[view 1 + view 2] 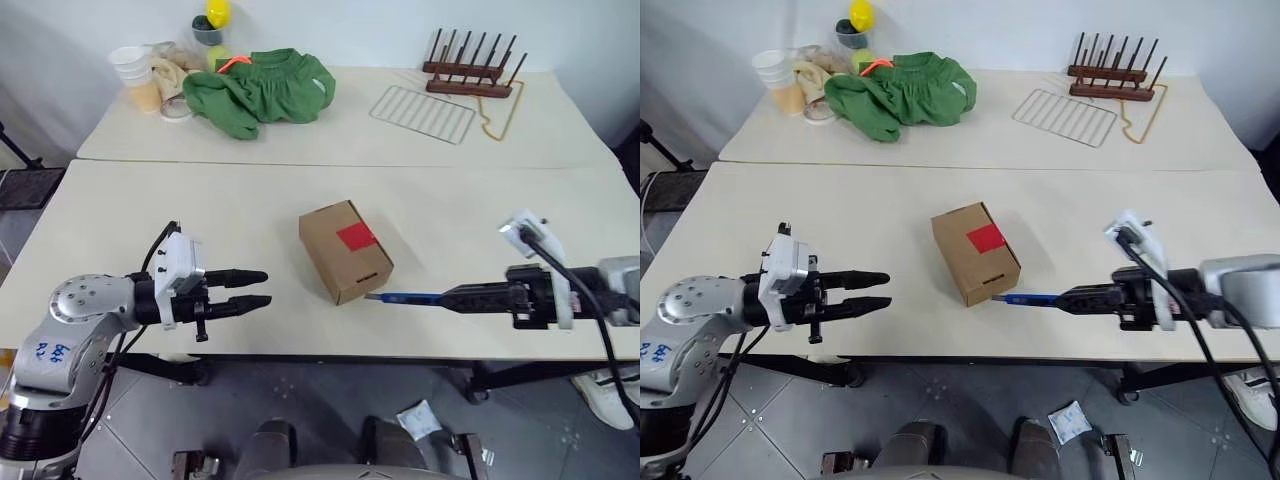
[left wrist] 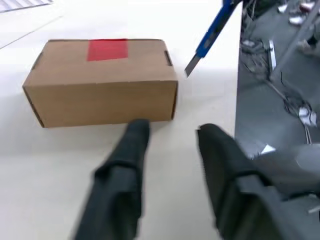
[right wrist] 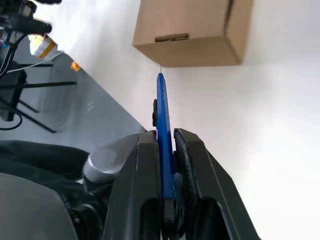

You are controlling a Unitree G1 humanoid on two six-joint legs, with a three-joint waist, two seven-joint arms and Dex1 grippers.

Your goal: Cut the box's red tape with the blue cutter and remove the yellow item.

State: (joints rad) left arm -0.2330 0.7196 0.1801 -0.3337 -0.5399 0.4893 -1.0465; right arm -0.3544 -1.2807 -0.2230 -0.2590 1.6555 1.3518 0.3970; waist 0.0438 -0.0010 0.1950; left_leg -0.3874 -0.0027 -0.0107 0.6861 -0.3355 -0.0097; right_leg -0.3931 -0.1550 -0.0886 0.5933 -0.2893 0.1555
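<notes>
The right gripper (image 1: pixel 462 297) is clamped on the blue cutter (image 1: pixel 408 297), its two black fingers (image 3: pixel 142 185) pressed flat against the handle on both sides. The cutter slants down toward its blade and points at the box (image 1: pixel 344 250), its blade tip just short of the box's near end face, close to but apart from the cardboard. In the right wrist view the blade lines up below the small slot cut into that end face.

The left gripper (image 1: pixel 262 288) hovers on the other side of the box, well apart from it, fingers pointing toward it and standing a little apart with nothing between them. In the left wrist view the left fingertip is just below the box and the right one is off past its end.

The box sits closed on the near white table (image 1: pixel 120 230), turned at an angle. The red tape (image 1: pixel 356 236) lies flat on top of the box, about midway along the long edge farther from the left gripper.

Beyond the box, on the far table, lie a green cloth (image 1: pixel 262 90), a wire rack (image 1: pixel 423 112), a wooden peg rack (image 1: pixel 473 70) and a stack of cups (image 1: pixel 136 72).
</notes>
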